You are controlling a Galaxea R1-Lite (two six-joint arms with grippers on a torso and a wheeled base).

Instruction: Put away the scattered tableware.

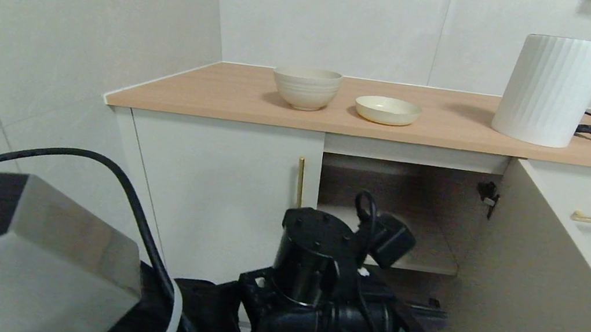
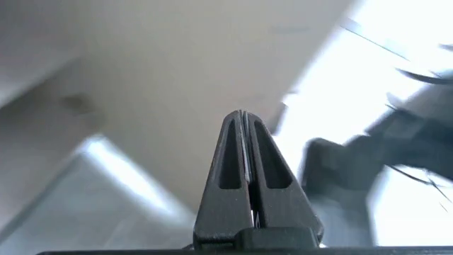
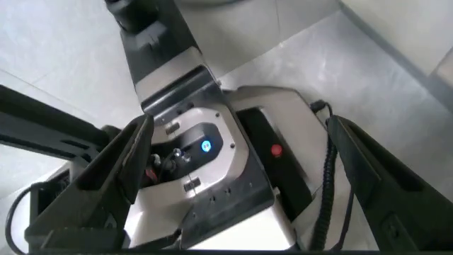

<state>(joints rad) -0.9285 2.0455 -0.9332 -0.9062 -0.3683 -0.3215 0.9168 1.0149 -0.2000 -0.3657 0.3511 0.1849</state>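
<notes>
Wooden counter (image 1: pixel 213 89) bears bowl (image 1: pixel 306 88), dish (image 1: pixel 387 110), canister (image 1: pixel 553 90); cabinet door (image 1: pixel 537 272) open; left gripper (image 2: pixel 242 117) pressed together, right gripper (image 3: pixel 241 126) spread

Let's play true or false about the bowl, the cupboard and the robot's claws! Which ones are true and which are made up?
1. The bowl sits on the counter. True.
2. The shallow dish is stacked inside the bowl. False: it sits beside the bowl, apart from it, on the counter.
3. The cupboard door is open. True.
4. The left gripper is wide open. False: its fingers are pressed together.
5. The right gripper is open. True.
</notes>
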